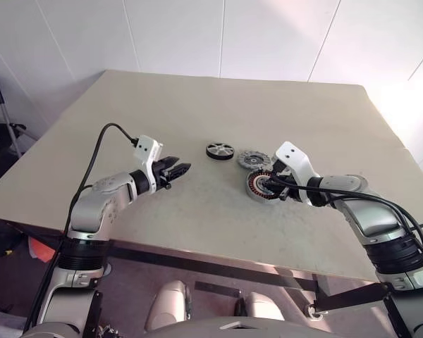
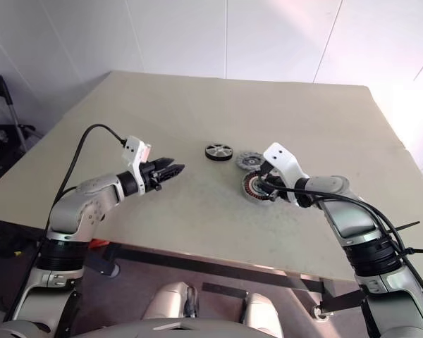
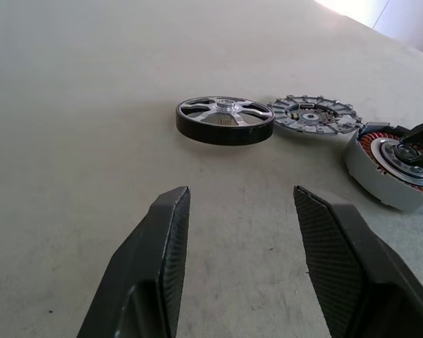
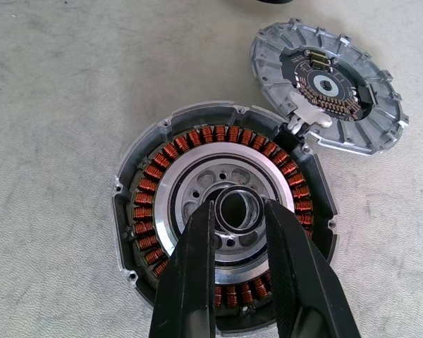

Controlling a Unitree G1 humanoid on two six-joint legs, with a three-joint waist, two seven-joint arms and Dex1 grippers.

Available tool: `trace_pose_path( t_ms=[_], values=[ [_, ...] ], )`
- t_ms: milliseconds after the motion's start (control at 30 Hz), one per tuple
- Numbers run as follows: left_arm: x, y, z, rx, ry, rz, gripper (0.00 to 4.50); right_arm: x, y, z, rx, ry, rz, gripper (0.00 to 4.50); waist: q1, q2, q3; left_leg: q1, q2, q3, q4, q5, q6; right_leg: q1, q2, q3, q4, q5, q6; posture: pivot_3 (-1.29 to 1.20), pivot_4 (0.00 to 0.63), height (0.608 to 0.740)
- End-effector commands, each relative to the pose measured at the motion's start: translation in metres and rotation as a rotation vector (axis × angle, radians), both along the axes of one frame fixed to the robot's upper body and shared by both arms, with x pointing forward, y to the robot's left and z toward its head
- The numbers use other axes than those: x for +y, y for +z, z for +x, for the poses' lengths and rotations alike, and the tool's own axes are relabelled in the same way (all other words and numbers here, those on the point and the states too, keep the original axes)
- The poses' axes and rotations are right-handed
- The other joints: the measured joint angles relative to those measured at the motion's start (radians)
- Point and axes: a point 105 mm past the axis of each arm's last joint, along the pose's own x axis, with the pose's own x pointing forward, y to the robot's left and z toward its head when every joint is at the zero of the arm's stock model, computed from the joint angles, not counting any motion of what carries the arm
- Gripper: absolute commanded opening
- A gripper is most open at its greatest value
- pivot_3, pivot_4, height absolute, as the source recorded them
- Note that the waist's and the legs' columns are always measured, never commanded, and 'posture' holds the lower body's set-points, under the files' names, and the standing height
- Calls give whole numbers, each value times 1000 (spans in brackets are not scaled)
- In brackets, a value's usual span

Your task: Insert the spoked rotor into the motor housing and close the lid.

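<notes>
A: Head view: your L gripper (image 1: 178, 169) hovers over the table (image 1: 197, 105), fingers spread, nothing in them. Spoked rotor (image 1: 220, 151) lies flat, lid (image 1: 254, 160) just beside it.

B: R wrist view: your R gripper (image 4: 240, 215) sits on the motor housing (image 4: 137, 211), fingers pinching the centre ring (image 4: 237, 208). Lid's edge touches the housing rim.

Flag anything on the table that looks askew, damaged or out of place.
The motor housing sits tilted, one edge raised off the table where the right gripper pinches its centre hub. The lid overlaps its rim. The spoked rotor lies flat, apart. No damage visible.
</notes>
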Motion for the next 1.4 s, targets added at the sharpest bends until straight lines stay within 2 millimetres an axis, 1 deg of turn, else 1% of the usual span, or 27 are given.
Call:
trace_pose_path(
  t_ms=[33,67,133,233,467,567,633,667,700,800,933,1133,1200,1233,1267,1333,1400],
  values=[
    [1,13,3,-55,-3,4,2466,6,13,1,-47,32,9,1086,0,0,0,0,0,0,0,0,0,0,0,0,0,0,0,0,0,740],
    [1,13,3,-55,-3,4,2466,5,13,2,-49,27,2,1508,0,0,0,0,0,0,0,0,0,0,0,0,0,0,0,0,0,740],
    [1,13,3,-55,-3,4,2466,5,12,2,-52,21,-6,2047,0,0,0,0,0,0,0,0,0,0,0,0,0,0,0,0,0,740],
    [1,13,3,-54,-3,5,2466,4,14,3,-56,23,-6,3068,0,0,0,0,0,0,0,0,0,0,0,0,0,0,0,0,0,740],
    [1,12,4,-51,-5,9,2466,4,22,7,-87,11,7,3068,0,0,0,0,0,0,0,0,0,0,0,0,0,0,0,0,0,740],
    [1,11,4,-50,-5,10,2466,3,25,10,-102,-4,21,2508,0,0,0,0,0,0,0,0,0,0,0,0,0,0,0,0,0,740],
    [1,11,4,-50,-5,11,2466,3,25,11,-102,-5,22,1858,0,0,0,0,0,0,0,0,0,0,0,0,0,0,0,0,0,740],
    [1,11,4,-49,-5,11,2466,3,25,11,-102,-4,21,1431,0,0,0,0,0,0,0,0,0,0,0,0,0,0,0,0,0,740],
    [1,11,4,-49,-5,12,2466,4,25,11,-101,-3,20,1132,0,0,0,0,0,0,0,0,0,0,0,0,0,0,0,0,0,740],
    [1,9,3,-48,-6,16,2466,4,24,10,-97,2,17,22,0,0,0,0,0,0,0,0,0,0,0,0,0,0,0,0,0,740],
    [1,9,2,-48,-6,19,2466,5,21,9,-86,9,16,22,0,0,0,0,0,0,0,0,0,0,0,0,0,0,0,0,0,740],
    [1,9,2,-49,-4,23,2466,7,-15,2,19,-7,18,22,0,0,0,0,0,0,0,0,0,0,0,0,0,0,0,0,0,740],
    [1,9,2,-49,-4,23,2466,4,-21,2,28,-17,4,22,-1,-2,-1,1,0,0,0,0,0,1,0,0,0,0,0,0,0,740],
    [2,9,3,-49,-4,24,2466,4,-22,3,27,-20,5,22,-1,-2,-2,4,0,0,0,0,0,3,0,0,0,0,0,0,0,740],
    [2,9,3,-49,-3,25,2466,5,-18,3,20,-15,15,22,-1,-3,-2,5,0,0,0,0,0,4,0,0,0,0,0,0,0,740],
    [2,9,3,-48,-2,26,2466,9,-9,4,-1,1,37,22,-1,-3,-2,8,0,0,0,0,0,7,0,0,0,-4,6,0,0,740],
    [2,9,3,-46,-3,25,2466,10,0,6,-28,9,44,22,-1,-3,-2,10,0,0,0,0,-1,8,0,0,0,-4,7,0,0,740]
  ],
)
